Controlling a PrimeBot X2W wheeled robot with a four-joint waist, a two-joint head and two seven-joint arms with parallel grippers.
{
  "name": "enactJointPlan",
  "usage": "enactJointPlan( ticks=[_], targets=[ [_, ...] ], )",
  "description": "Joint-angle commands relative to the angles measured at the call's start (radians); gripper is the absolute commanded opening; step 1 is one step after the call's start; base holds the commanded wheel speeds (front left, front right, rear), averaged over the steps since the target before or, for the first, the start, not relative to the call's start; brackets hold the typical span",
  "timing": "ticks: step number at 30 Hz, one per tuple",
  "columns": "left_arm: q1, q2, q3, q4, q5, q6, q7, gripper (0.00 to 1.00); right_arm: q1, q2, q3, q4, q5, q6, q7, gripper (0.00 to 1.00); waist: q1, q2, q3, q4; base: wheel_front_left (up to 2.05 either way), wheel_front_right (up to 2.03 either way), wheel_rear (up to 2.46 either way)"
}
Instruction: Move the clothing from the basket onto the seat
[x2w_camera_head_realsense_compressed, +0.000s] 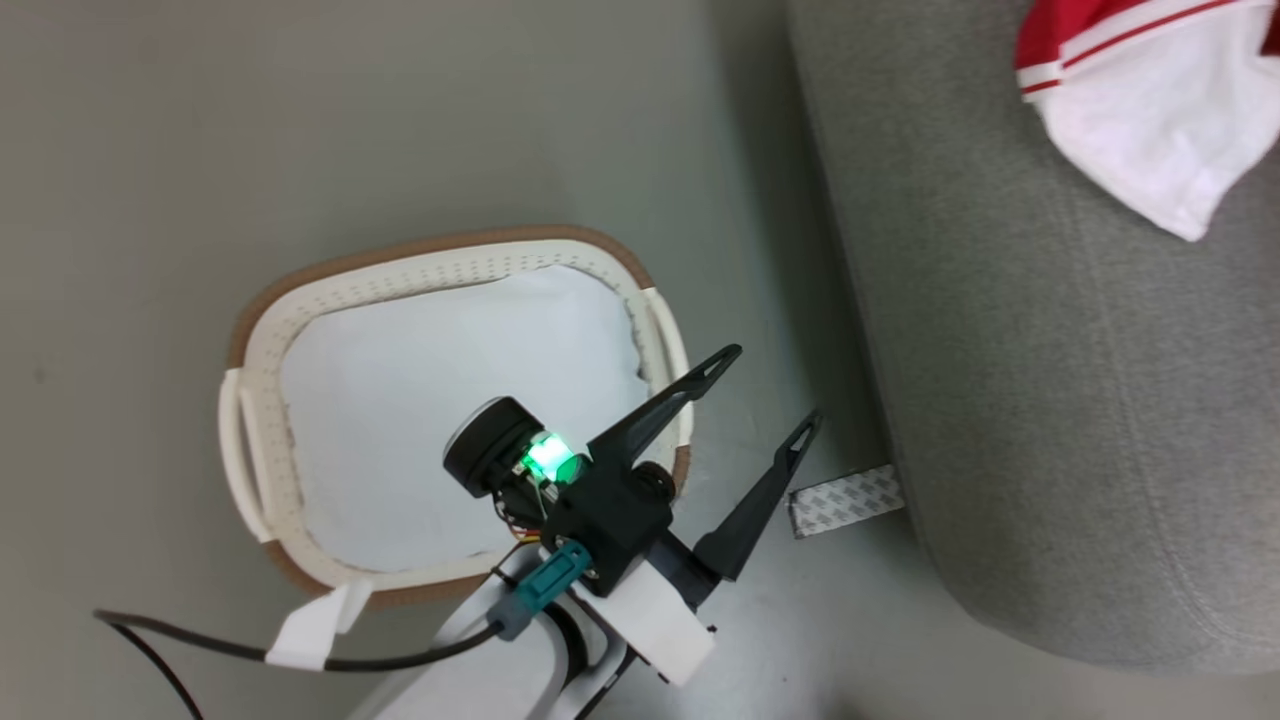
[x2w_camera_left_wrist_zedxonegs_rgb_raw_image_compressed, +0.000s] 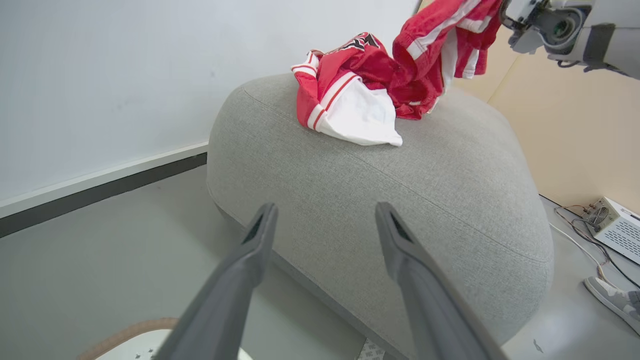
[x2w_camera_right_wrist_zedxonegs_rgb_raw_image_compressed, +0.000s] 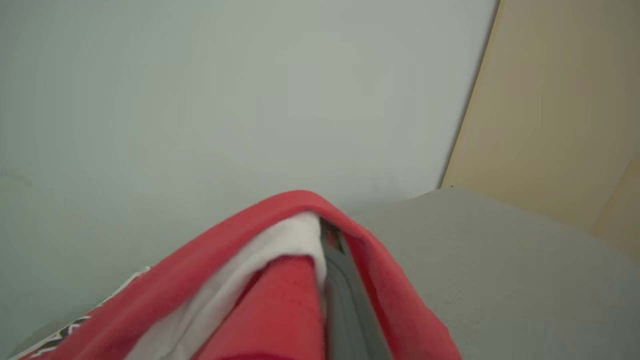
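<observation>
Head view, left gripper (x2w_camera_head_realsense_compressed: 775, 385): released, with its two dark fingers spread wide, hanging over the near-right rim of the basket and the grey floor beside it.
Head view, basket (x2w_camera_head_realsense_compressed: 440, 252): stood on the floor to the left of the seat, well apart from it, with a flat pale pad (x2w_camera_head_realsense_compressed: 430, 400) lying inside.
Head view, seat (x2w_camera_head_realsense_compressed: 1050, 420): rose at the right, with a strip of patterned tape (x2w_camera_head_realsense_compressed: 846, 499) on the floor at its near-left foot.
Head view, clothing (x2w_camera_head_realsense_compressed: 1140, 120): lay on the far part of the seat, a white panel and red-and-white striped trim showing.
Left wrist view, clothing: sat bunched on the far top of the seat, dark lettering uppermost. One red striped part was drawn up and to the right toward the right arm (x2w_camera_left_wrist_zedxonegs_rgb_raw_image_compressed: 590, 30).
Left wrist view, floor at right: held a pale vented box (x2w_camera_left_wrist_zedxonegs_rgb_raw_image_compressed: 617, 227) with wires, and a grey shoe (x2w_camera_left_wrist_zedxonegs_rgb_raw_image_compressed: 612, 296) nearer.
Right wrist view, right gripper (x2w_camera_right_wrist_zedxonegs_rgb_raw_image_compressed: 325, 237): clenched on the clothing, with red and white folds wrapped over its fingers (x2w_camera_right_wrist_zedxonegs_rgb_raw_image_compressed: 345, 300).
Right wrist view, seat: lay below and to the right, with a pale wall beyond it.
</observation>
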Motion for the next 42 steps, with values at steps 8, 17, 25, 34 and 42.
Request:
enactJointPlan(
  ticks=[8, 17, 25, 34, 42],
  targets=[
    [0.037, 0.008, 0.028, 0.055, -0.004, 0.047, -0.055, 1.00, 0.237, 0.154, -0.053, -0.067, -0.047, -0.002, -0.008, 1.00, -0.0004, 0.0000, -0.081, 0.008, 0.00, 0.00, 0.00],
    [0.153, 0.012, 0.104, 0.121, -0.090, 0.117, -0.116, 1.00, 0.580, 0.281, -0.037, -0.298, -0.089, -0.002, -0.009, 1.00, -0.0004, 0.0000, -0.268, 0.009, 0.00, 0.00, 0.00],
    [0.283, -0.005, 0.139, 0.158, -0.158, 0.155, -0.163, 1.00, 0.778, 0.335, -0.057, -0.396, -0.095, -0.002, -0.007, 1.00, -0.0004, 0.0000, -0.419, 0.046, 0.00, 0.00, 0.00],
    [0.403, -0.016, 0.184, 0.182, -0.198, 0.193, -0.189, 1.00, 0.932, 0.356, -0.063, -0.502, -0.151, -0.002, -0.007, 1.00, -0.0004, 0.0000, -0.576, 0.118, 0.00, 0.00, 0.00],
    [0.516, -0.002, 0.279, 0.153, -0.205, 0.233, -0.196, 1.00, 1.053, 0.389, 0.017, -0.630, -0.215, -0.002, -0.007, 1.00, -0.0004, 0.0000, -0.679, 0.208, 0.00, 0.00, 0.00]
  ],
)
